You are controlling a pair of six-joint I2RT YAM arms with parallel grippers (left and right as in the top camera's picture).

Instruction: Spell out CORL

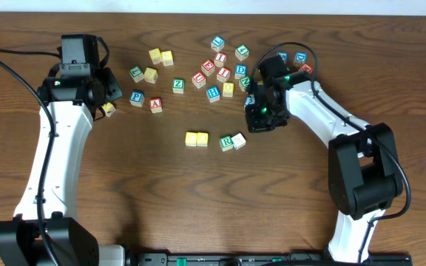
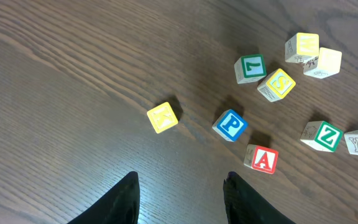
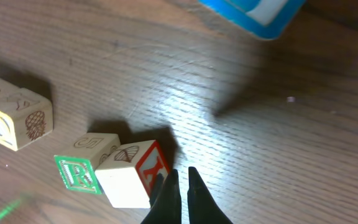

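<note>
Four rowed cubes [image 1: 226, 142] show together overhead and in the right wrist view. Right tool [image 3: 183, 182], tips hidden overhead, is pressed together beside the white cube [image 3: 126, 183]; left tool [image 2: 182, 196] spread, empty.

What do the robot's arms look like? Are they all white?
Mostly! The left arm and right arm have white shells with chunky black joints. Thin black cables loop beside them. A small green light glows near the right wrist, and the fingers are black.
</note>
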